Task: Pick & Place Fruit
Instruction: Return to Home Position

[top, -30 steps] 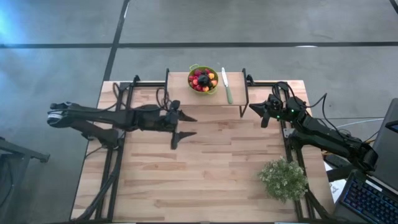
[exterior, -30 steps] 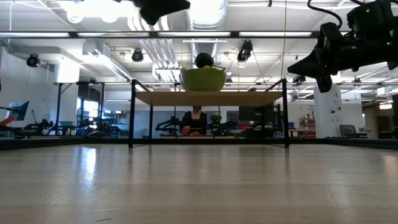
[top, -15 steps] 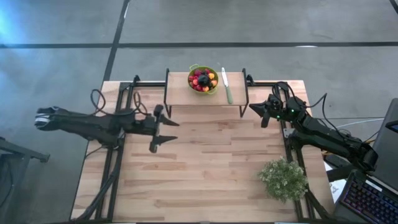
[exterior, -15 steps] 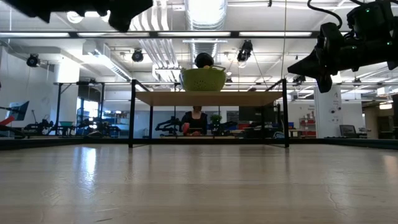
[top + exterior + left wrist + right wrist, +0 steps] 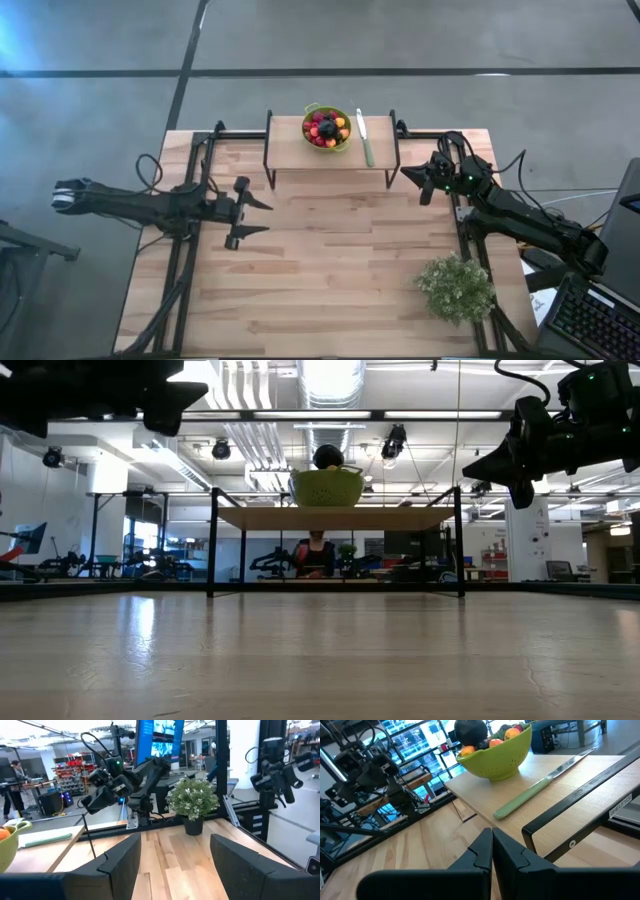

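Note:
The fruit [image 5: 326, 127] lies heaped in a green colander bowl [image 5: 495, 757] that stands on a raised wooden shelf [image 5: 300, 152] at the table's far edge; a big dark round piece [image 5: 470, 731] tops the heap. My left gripper [image 5: 262, 217] hangs open over the table's left part, well short of the shelf, with nothing between its fingers [image 5: 125, 860]. My right gripper [image 5: 406, 173] is shut and empty, just right of the shelf's right end.
A green-handled knife [image 5: 365, 140] lies on the shelf right of the bowl. A potted pale-green plant [image 5: 456, 288] stands at the table's near right. Black frame rails [image 5: 208, 160] border the table's sides. Bare wood lies between the arms.
My left gripper has drawn back toward the table's left edge, staying open and empty. The right arm and the fruit have kept still.

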Controlling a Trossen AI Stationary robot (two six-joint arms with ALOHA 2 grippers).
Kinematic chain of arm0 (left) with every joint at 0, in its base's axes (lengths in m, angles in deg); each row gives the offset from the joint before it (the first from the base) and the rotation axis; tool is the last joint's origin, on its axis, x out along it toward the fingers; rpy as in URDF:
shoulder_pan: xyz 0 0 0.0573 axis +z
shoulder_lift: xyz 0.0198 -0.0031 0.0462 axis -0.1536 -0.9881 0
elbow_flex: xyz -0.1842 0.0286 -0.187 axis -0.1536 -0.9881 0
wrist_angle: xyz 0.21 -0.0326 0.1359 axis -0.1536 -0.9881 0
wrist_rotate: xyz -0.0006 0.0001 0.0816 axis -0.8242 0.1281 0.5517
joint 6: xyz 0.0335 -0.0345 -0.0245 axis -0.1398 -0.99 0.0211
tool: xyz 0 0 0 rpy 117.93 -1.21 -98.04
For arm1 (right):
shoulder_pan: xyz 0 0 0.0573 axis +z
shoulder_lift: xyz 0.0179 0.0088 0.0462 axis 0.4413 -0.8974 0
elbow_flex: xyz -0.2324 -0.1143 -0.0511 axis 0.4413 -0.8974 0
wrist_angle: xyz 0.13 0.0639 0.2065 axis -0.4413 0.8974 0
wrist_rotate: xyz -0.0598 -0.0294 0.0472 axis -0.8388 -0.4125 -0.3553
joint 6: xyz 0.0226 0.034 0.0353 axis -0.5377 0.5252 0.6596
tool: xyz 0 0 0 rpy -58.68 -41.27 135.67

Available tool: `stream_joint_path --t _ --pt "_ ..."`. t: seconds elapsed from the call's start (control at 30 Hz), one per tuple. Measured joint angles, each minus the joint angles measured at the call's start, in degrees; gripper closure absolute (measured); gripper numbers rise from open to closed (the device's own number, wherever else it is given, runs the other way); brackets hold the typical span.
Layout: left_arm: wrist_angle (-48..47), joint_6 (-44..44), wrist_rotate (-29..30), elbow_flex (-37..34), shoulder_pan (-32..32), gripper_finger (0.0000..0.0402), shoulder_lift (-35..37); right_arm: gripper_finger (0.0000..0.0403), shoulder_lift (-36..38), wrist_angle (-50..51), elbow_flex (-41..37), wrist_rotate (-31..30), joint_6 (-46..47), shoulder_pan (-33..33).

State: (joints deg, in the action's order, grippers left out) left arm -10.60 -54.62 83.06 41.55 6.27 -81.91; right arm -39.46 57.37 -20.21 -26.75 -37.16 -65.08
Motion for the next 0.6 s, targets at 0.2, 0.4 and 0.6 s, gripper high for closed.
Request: stream_joint_path --t 0.2,0.4,0.6 --pt "0.0 -0.6 -1.1 -3.9 0.0 0.0158 4.5 0.0394 0.0 0.0 0.0 0.0 0.0 0.0" --pt "-3.2 -2.1 -1.1 -7.6 0.0 0.0158 10.7 0.0394 0.0 0.0 0.0 0.0 0.0 0.0" --pt "-5.9 -1.6 -1.1 -9.3 0.0 0.0158 15.3 0.0394 0.0 0.0 0.0 0.0 0.0 0.0"
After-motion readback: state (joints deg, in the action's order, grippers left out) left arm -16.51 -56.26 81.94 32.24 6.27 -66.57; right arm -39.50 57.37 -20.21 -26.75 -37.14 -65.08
